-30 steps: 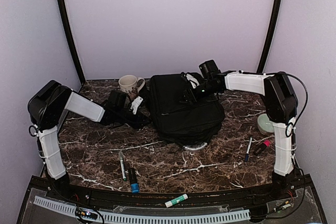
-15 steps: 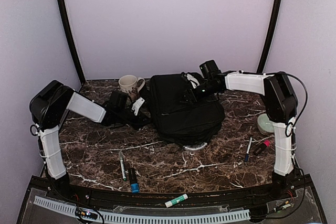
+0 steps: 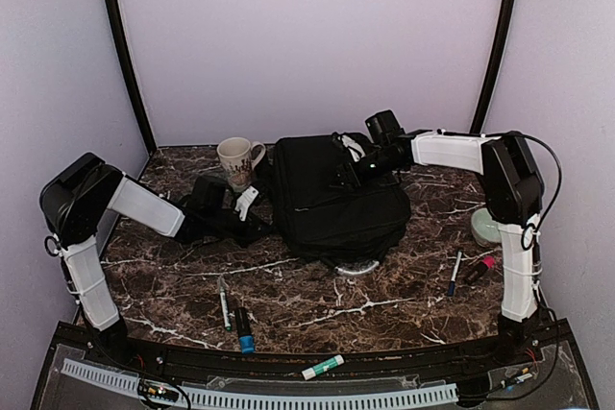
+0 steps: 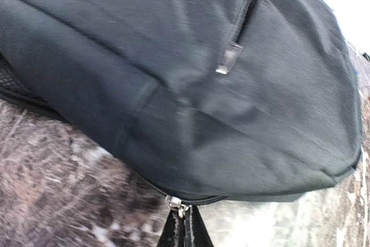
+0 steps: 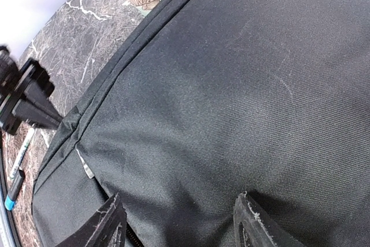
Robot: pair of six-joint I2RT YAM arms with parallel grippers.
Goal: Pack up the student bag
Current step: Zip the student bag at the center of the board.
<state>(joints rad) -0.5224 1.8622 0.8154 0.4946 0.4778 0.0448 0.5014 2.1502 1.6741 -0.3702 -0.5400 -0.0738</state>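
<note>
Dark marbled bench, lilac walls. Student bag lies flat at mid-back of bench. Left end effector pinched together on zipper pull at bag's left edge. Right end effector spread apart over bag top. We judge task early: zip looks closed, nothing seen inside. Pen, marker, highlighter lie outside. Mug crowds bag's far-left corner.

left claw pinched closed, right claw spread wide

Dark marble table — pale lilac walls.
</note>
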